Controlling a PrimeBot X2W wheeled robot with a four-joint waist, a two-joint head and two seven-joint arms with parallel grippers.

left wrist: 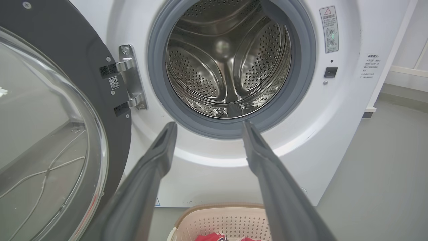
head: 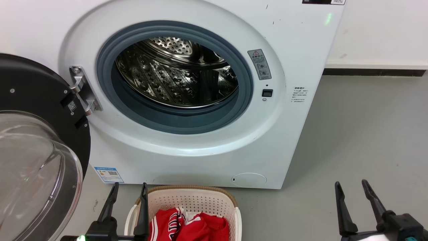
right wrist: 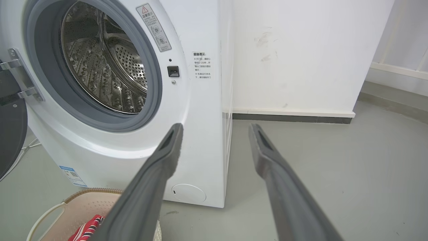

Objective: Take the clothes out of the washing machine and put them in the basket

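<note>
Left hand (head: 129,186) and right hand (head: 351,183) hang released; red cloth garments (head: 200,229) lie in the cream perforated basket (head: 194,200), white steel-drummed washing machine (head: 301,50) looks bare; seemingly nothing left to fetch.

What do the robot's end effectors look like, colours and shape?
The left end effector and right end effector each have two long, slim, dark grey fingers tapering to narrow tips, with a recessed slot near each tip, on a black base. A small green light glows at the left base.
</note>
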